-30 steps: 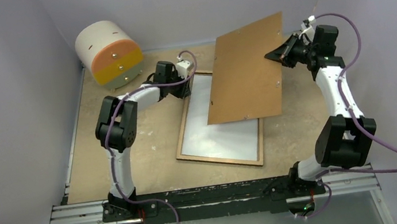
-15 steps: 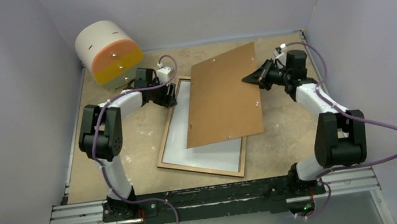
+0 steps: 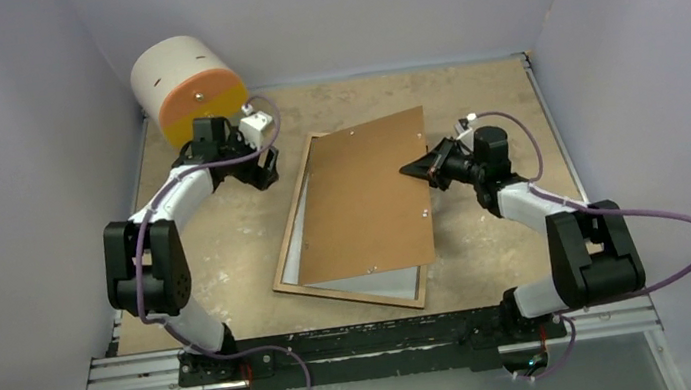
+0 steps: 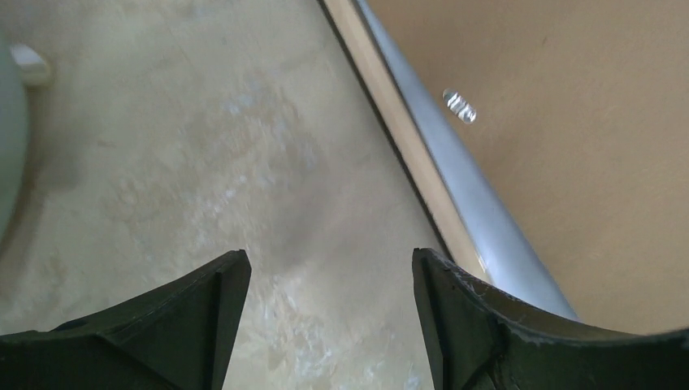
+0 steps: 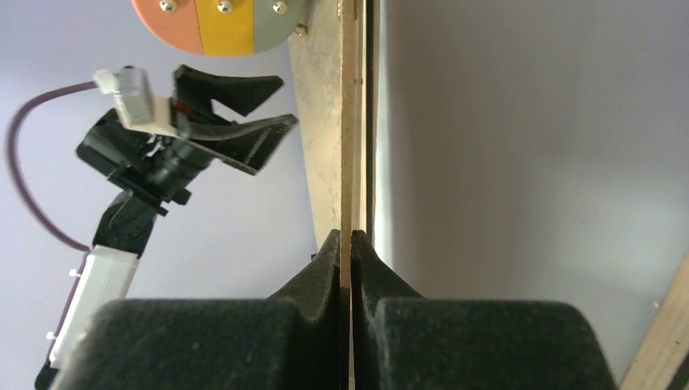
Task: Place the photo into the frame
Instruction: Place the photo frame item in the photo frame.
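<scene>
- Gripping the right edge of the brown backing panel (image 3: pixel 362 198), the right gripper (image 3: pixel 416 168) is pinched tight on the thin board. In the right wrist view both fingers (image 5: pixel 325 276) press against the panel edge with no gap.
- The frame (image 3: pixel 344 292) lies back-up near the centre of the table (image 3: pixel 229 261). Its light-wood rim is visible along the left and near sides.
- The backing panel covers most of the frame. It sits skewed relative to the rim and hides the frame's right side. Whether it rests on the frame cannot be told.
- A pale grey strip (image 3: pixel 368 279) shows inside the rim along the left and near sides. Whether this is the photo's reverse or the glass cannot be told.
- The left gripper (image 3: pixel 263 171) is positioned just left of the frame's far-left corner. Its fingers are spread wide and hold nothing. The left wrist view shows bare table between them, with the frame's rim close beside the right finger.
- A cylinder (image 3: pixel 186 90) with an orange and yellow face stands at the far-left corner of the table, behind the left gripper.
</scene>
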Controlling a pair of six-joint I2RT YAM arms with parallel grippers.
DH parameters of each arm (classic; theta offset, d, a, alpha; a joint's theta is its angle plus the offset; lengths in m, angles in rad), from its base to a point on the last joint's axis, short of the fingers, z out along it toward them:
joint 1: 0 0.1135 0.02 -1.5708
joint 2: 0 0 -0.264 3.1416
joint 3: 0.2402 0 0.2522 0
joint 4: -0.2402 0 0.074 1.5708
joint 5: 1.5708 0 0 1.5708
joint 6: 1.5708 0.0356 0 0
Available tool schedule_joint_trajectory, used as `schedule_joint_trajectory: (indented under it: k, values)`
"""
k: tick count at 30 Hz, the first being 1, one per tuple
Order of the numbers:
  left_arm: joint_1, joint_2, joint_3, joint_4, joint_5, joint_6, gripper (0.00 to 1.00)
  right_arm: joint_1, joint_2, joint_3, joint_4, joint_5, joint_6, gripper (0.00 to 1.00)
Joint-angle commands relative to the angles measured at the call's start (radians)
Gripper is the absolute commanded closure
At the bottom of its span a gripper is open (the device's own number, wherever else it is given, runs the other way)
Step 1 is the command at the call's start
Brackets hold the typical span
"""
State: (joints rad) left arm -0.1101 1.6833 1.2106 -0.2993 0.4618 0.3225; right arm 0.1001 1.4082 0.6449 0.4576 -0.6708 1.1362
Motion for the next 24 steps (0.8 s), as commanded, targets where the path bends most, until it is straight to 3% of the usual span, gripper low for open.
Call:
schedule_joint_trajectory:
  k: [1, 9, 24]
  values:
    - [0.0, -0.017, -0.125, -0.023, -0.091, 0.21, 0.25, 0.029, 0.011, -0.017, 0.231, 0.022, 0.096, 1.0]
    - [0.0, -0.041, -0.306, 0.066, -0.124, 0.349, 0.32, 0.046, 0.031, -0.043, 0.268, 0.075, 0.094, 1.0]
    - [-0.096, -0.063, -0.389, 0.08, -0.119, 0.386, 0.33, 0.071, 0.046, -0.106, 0.312, 0.11, 0.1, 1.0]
